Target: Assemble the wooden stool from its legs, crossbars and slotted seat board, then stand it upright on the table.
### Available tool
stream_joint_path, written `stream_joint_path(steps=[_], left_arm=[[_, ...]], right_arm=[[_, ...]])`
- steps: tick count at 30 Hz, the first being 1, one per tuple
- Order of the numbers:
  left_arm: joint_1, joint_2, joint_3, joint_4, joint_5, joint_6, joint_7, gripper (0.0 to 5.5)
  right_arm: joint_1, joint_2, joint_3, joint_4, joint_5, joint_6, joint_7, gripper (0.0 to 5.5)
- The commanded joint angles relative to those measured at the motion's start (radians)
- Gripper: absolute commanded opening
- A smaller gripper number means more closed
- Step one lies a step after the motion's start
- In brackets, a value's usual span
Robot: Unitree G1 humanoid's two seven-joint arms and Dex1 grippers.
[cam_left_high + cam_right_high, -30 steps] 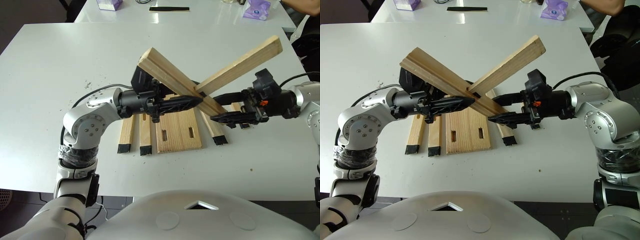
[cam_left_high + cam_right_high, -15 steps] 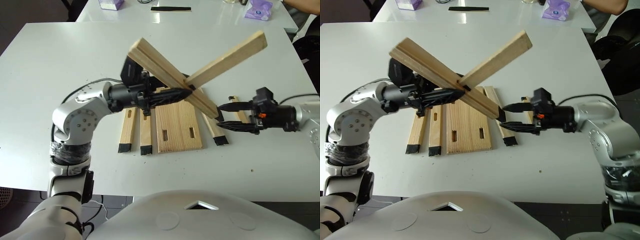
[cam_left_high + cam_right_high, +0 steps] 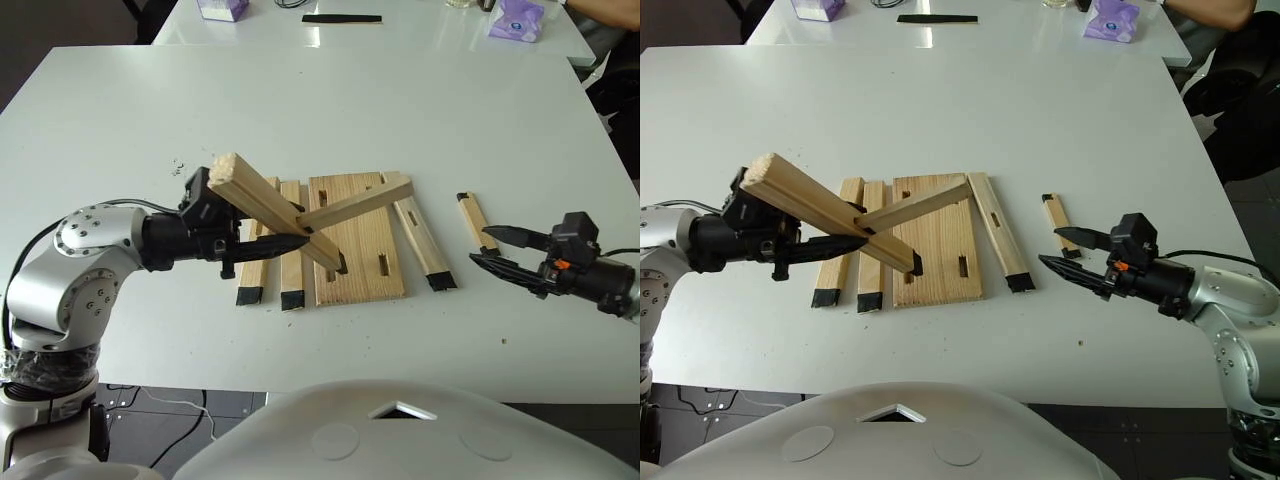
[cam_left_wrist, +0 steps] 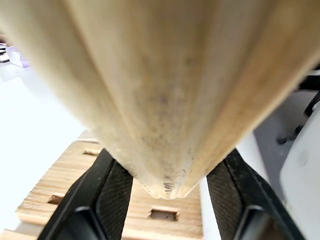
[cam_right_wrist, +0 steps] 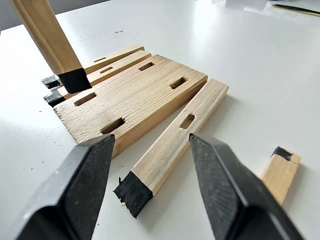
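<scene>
On the white desk (image 3: 120, 130) the slotted seat board (image 3: 365, 245) lay flat near the middle. Against its left edge lay an inner leg (image 3: 291, 275), with an outer leg (image 3: 254, 275) just beside that, both with black tips pointing to the near edge. A third leg (image 3: 422, 240) lay just off the board's right edge, and a short crossbar (image 3: 470, 220) lay apart from it, farther right. Dark crumbs (image 3: 178, 165) dotted the desk to the left. On a second desk (image 3: 420, 25) behind stood two purple boxes (image 3: 517, 18) and a black strip (image 3: 340, 18); the boxes' print was too small to read.

The left arm was bent at the near left edge, forearm level and pointing right. The left gripper (image 3: 300, 240) was clamped on the held leg (image 3: 265, 205), which slanted down to the right with its black tip over the board; whether it touched could not be told. A crossbar (image 3: 355, 203) was joined to it near the grip and angled up to the right. In the left wrist view the fingers (image 4: 107, 195) flanked that leg.

The right arm reached in low from the right edge. The right gripper (image 3: 482, 246) pointed left with its fingers about half open, holding nothing, near the short crossbar and the third leg.
</scene>
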Motion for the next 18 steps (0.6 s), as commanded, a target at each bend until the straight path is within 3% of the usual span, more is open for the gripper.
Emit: stream_joint_path(steps=[1, 18], left_arm=[[0.021, 0.029, -0.027, 0.021, 0.057, -0.053, -0.032, 2.14], [0.038, 0.053, -0.105, 0.095, 0.206, -0.192, -0.045, 2.14]], right_arm=[[-0.023, -0.007, 0.031, 0.002, -0.034, -0.033, -0.011, 2.75], [-0.046, -0.019, 0.100, 0.046, -0.111, -0.113, -0.012, 2.75]])
